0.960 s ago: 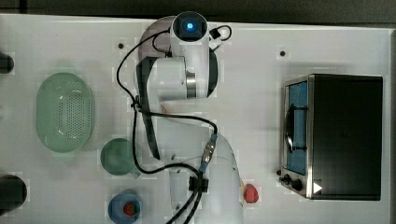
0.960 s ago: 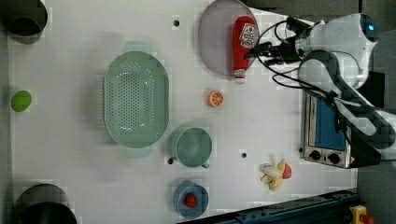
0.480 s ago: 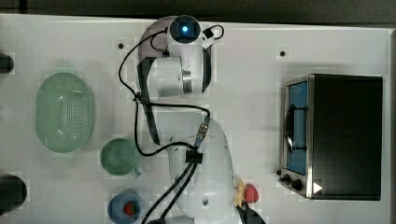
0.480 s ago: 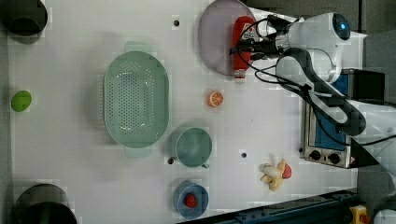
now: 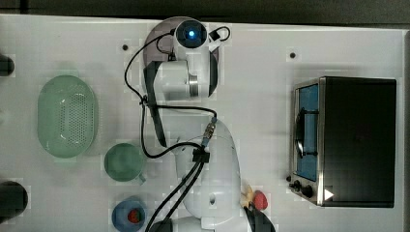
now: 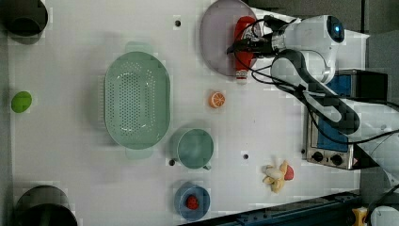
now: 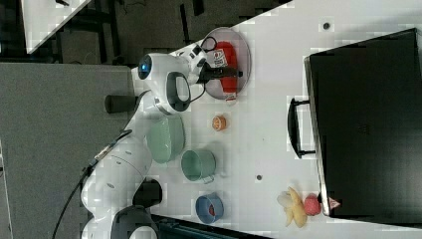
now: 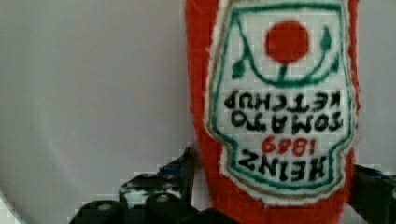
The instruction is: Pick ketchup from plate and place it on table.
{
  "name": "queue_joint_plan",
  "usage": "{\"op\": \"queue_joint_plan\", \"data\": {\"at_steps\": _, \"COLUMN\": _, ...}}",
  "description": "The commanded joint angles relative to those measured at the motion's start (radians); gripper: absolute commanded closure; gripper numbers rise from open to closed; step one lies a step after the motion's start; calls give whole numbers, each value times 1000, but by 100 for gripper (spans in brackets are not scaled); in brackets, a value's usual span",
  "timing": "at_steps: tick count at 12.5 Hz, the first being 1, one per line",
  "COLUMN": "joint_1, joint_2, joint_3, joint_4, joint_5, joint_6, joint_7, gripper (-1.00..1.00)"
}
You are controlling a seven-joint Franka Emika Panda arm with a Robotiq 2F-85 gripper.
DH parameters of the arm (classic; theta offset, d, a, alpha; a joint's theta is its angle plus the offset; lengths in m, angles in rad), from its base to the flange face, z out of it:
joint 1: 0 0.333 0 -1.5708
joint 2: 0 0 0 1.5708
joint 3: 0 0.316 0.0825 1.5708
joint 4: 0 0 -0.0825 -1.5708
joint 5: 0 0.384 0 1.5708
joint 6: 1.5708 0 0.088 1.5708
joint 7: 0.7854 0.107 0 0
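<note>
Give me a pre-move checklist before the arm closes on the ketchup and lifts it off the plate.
1. Ketchup lying on the plate: ok.
2. Tool lined up with the bottle: ok; the wrist view shows a finger on each side of the body.
3. Fingers shut on the bottle: not ok; a gap shows beside it.
4. Bottle clear of other things: ok; the orange slice lies apart on the table.
5. Cap end within the plate: not ok; it overhangs the rim.
</note>
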Motion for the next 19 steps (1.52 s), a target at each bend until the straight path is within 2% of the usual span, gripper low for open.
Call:
{"op": "queue_joint_plan", "data": {"at_steps": 1, "joint_1": -5, "joint_2": -10, "joint_3": -13, "joint_4": 62, "joint_5": 2, "joint_6": 12, "joint_7": -30, "gripper": -43}}
{"op": "queue_joint_plan", "data": {"at_steps": 2, "joint_1": -5, "joint_2": -12, "joint_3": -14, "joint_4": 63, "joint_5": 2, "joint_6": 13, "joint_7": -29, "gripper": -27}}
{"op": "queue_joint_plan", "data": {"at_steps": 7, "joint_1": -8, "joint_2": -78, "joint_3": -11, "joint_4": 64, "joint_5": 5, "joint_6": -14, "joint_7": -24, "gripper": -27}}
{"op": "queue_joint_plan", "data": {"at_steps": 12, "joint_1": -43, "joint_2": -301, "joint_3": -12, "joint_4": 56, "joint_5": 50, "joint_6": -299, "joint_7": -20, "gripper": -27}}
{"op": "queue_joint_plan", "data": {"at_steps": 15, "joint_1": -92, "joint_2": -448, "joint_3": -15, "joint_4": -16, "joint_5": 101, "joint_6": -443, "joint_7": -18, "gripper": -27}}
{"op": "queue_joint_plan", "data": {"at_steps": 19, "joint_1": -155, "joint_2": -630, "joint_3": -26, "joint_4": -189, "joint_5": 105, "joint_6": -456, "joint_7": -18, "gripper": -27}}
